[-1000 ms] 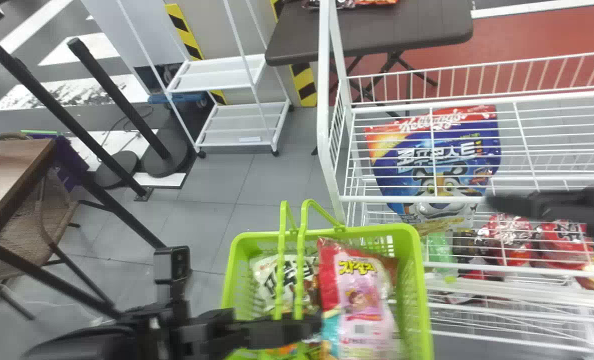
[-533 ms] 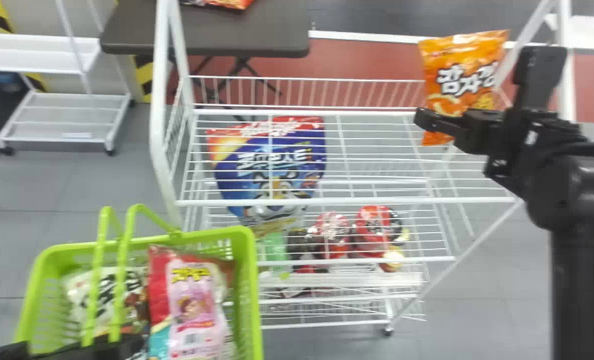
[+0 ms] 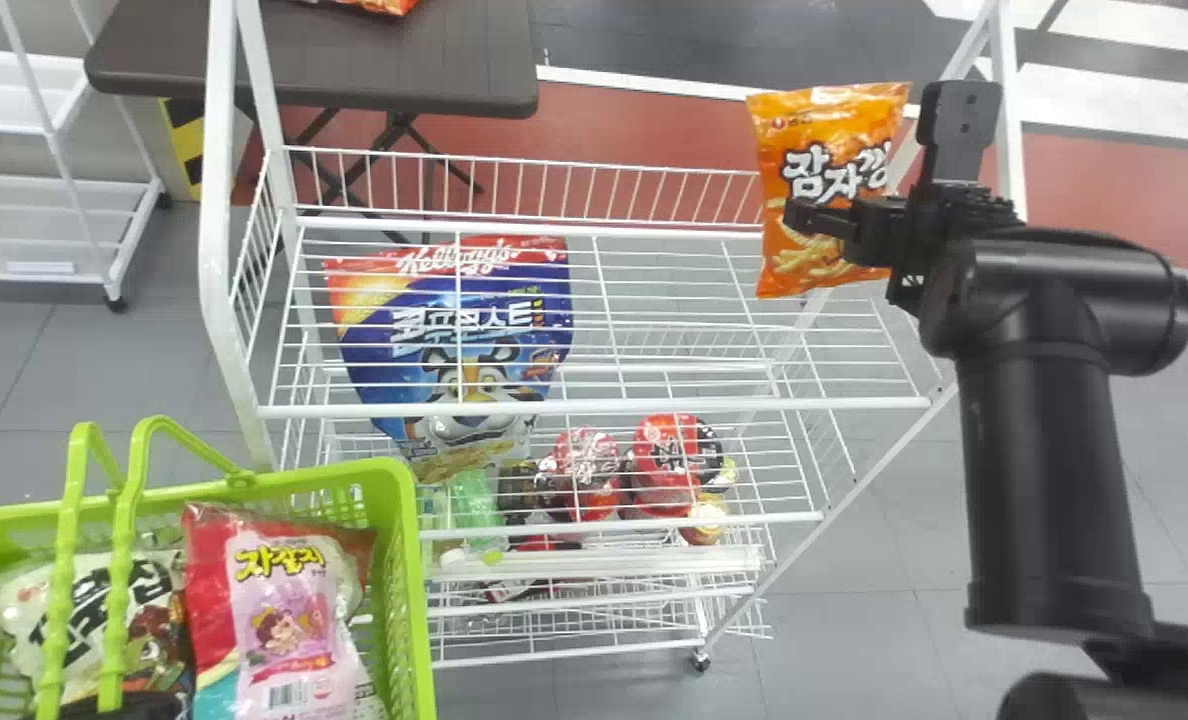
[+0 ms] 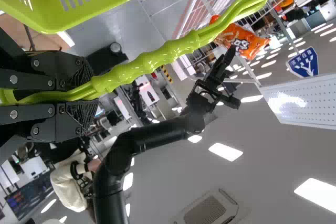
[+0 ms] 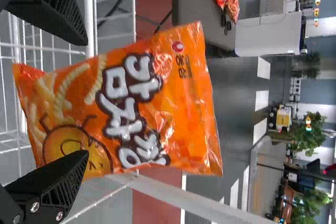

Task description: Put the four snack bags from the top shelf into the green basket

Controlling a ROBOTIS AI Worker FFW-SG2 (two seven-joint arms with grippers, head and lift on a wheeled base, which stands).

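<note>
My right gripper [image 3: 829, 218] is at the right end of the white top shelf [image 3: 644, 404], beside an upright orange snack bag [image 3: 824, 150]. In the right wrist view, my right gripper [image 5: 84, 100] is open; its fingers stand wide apart, the lower tip over the face of the orange bag [image 5: 173, 114]. Whether the bag's bottom rests on the shelf, I cannot tell. At the bottom left is the green basket [image 3: 406, 580], holding a white-and-black bag [image 3: 84, 600] and a red-and-pink bag [image 3: 289, 630]. My left gripper [image 3: 124, 705], in the left wrist view [image 4: 86, 95], grips the basket's green handles [image 4: 157, 61].
A blue cereal bag [image 3: 454, 350] shows through the top shelf's wires. Red packages [image 3: 669, 465] are lower on the rack. The rack's white posts rise at its left [image 3: 222, 200] and beside my right gripper. A dark table [image 3: 354, 60] stands behind.
The head view has swung rightward, so basket and rack sit farther left in it. My right gripper has come into view and is closer in around the orange bag.
</note>
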